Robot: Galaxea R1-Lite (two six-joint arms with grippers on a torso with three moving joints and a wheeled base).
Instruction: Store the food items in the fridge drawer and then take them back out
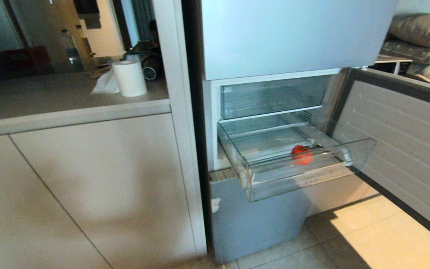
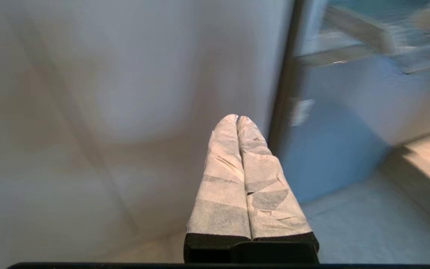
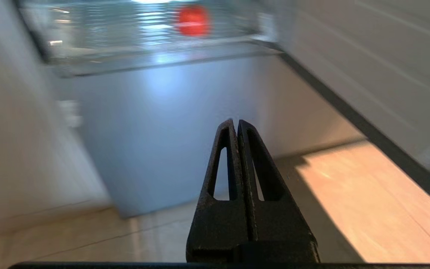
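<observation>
Left gripper: the left gripper (image 2: 237,119) is low and near, by the pale cupboard (image 1: 88,186). It is clenched tight and holds nothing.
Right gripper: the right gripper (image 3: 236,123) is low and near, in front of the blue lower fridge front (image 1: 252,220). It is clenched too, and it is empty.
Floor: the tiled floor (image 1: 368,239) lies under both grippers, with a sunny patch on the right.
Fridge drawer: the clear fridge drawer (image 1: 301,183) is pulled out toward us, above the blue front. Its tall clear lip is the near edge.
Tomato: the red tomato (image 1: 302,155) sits inside the drawer, near the front and a bit right of the middle. It is round, so it has no long side.
Which way: the tomato is up and farther away from both grippers. I think the right gripper is nearer to it.
Room to move: the top of the drawer is open. The open fridge door (image 1: 401,142) stands close on the right, and a clear shelf bin (image 1: 271,97) sits above at the far end.
Next move: I think the right gripper must rise over the lip and unclench before it comes down on the tomato.
Far away: a paper roll (image 1: 129,77) stands on the worktop (image 1: 50,97), far left.
</observation>
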